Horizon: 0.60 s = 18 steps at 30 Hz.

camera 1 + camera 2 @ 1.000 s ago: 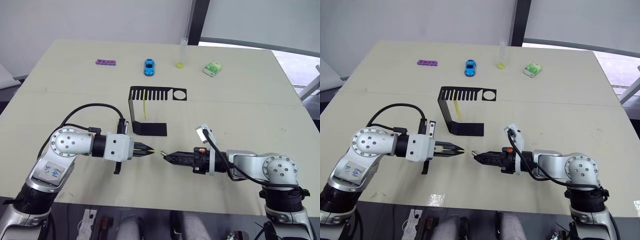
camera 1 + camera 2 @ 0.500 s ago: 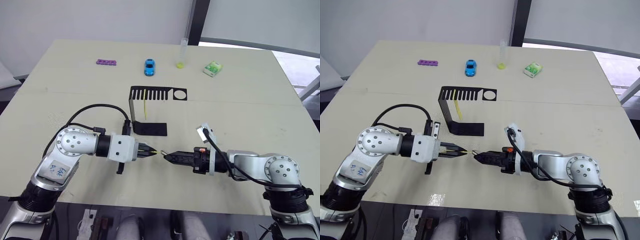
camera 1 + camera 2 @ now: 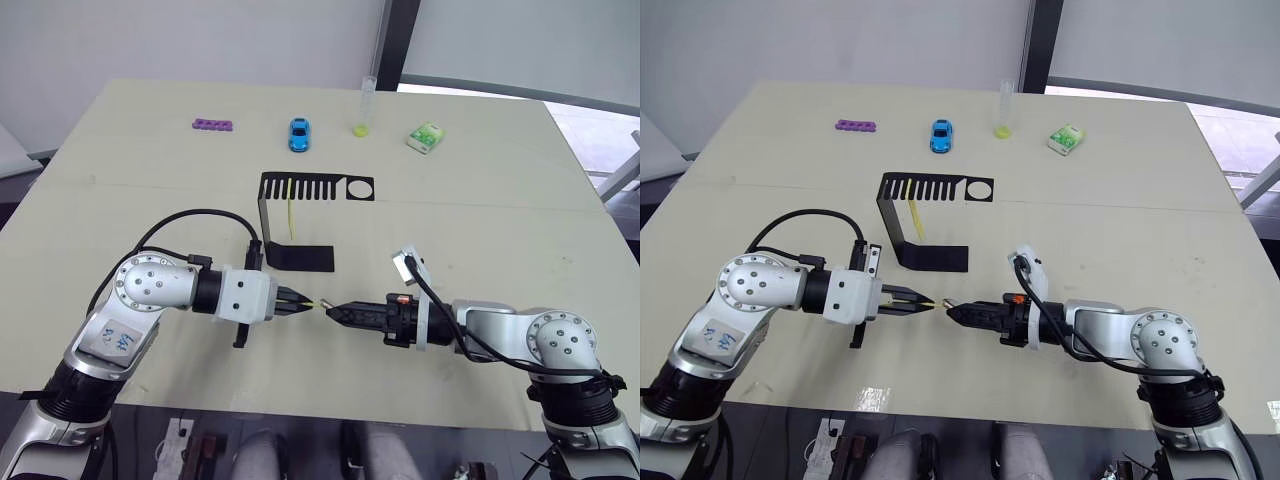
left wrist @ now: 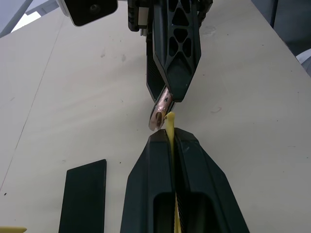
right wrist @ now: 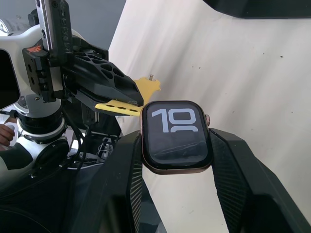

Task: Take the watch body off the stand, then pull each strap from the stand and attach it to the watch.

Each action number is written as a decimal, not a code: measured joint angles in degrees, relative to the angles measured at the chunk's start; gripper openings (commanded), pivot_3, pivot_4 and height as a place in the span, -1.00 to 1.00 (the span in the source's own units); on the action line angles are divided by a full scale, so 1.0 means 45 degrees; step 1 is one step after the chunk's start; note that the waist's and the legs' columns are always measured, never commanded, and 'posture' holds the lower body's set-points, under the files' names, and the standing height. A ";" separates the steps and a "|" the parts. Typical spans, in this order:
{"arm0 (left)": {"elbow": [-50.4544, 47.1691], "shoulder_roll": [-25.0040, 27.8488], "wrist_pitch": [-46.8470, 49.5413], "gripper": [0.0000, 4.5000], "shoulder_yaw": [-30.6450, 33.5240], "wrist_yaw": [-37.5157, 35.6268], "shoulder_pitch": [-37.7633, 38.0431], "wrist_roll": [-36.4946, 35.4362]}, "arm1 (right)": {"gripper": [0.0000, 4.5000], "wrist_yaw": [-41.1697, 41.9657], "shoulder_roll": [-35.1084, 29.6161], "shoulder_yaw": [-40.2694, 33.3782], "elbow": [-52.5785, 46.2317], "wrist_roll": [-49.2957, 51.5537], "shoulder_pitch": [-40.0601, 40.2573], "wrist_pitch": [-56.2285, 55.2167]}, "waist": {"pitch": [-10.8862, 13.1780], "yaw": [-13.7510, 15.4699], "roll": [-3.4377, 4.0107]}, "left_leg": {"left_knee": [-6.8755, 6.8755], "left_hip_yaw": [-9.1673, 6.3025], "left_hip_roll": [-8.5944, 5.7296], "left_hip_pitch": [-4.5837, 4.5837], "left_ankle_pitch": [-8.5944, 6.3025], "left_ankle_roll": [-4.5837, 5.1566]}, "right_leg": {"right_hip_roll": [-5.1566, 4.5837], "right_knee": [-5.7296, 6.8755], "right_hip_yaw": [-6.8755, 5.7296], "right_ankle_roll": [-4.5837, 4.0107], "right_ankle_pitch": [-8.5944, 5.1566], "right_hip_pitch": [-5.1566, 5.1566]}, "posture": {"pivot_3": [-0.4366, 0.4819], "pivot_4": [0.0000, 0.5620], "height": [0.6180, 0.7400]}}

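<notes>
My right gripper [image 3: 335,311] is shut on the watch body [image 5: 176,136], a black square case whose screen shows light marks. My left gripper [image 3: 305,302] is shut on a yellow strap [image 4: 169,122]; its tip almost touches the edge of the case [image 4: 160,109]. The two grippers meet tip to tip well above the table, in front of the stand [image 3: 268,222]. The black stand is upright and a second yellow strap [image 3: 290,210] hangs from its slotted top plate.
Along the far side of the table [image 3: 480,180] lie a purple block [image 3: 212,125], a blue toy car [image 3: 298,133], a tube with a yellow-green bottom [image 3: 363,108] and a green-white packet [image 3: 426,136]. The stand's flat foot [image 3: 300,257] lies just behind the grippers.
My left gripper has shifted slightly right, bringing the yellow strap's tip closer to the watch body. The right gripper has stayed almost still.
</notes>
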 measured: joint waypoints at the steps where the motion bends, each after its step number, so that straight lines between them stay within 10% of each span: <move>1: -0.0006 0.0044 -0.0032 -1.00 0.0107 -0.0012 0.0056 -0.0039 | -0.33 0.0000 -0.0017 0.0025 -0.0002 0.0006 0.0059 -0.0004 | 0.0000 -0.0002 0.0000 | 0.0000 0.0000 0.0001 0.0000 0.0000 0.0000 | 0.0001 0.0000 0.0000 0.0000 0.0000 0.0000 | -0.05 -0.47 1.00; 18: -0.0492 0.0393 -0.0240 -1.00 0.1649 -0.0071 0.1202 -0.0918 | -0.33 0.0007 -0.0173 0.0217 -0.0034 0.0028 0.0175 -0.0235 | 0.0000 0.0004 -0.0001 | 0.0007 -0.0001 0.0001 -0.0013 -0.0002 0.0007 | -0.0002 -0.0003 -0.0002 0.0007 0.0004 -0.0006 | -0.05 -0.47 1.00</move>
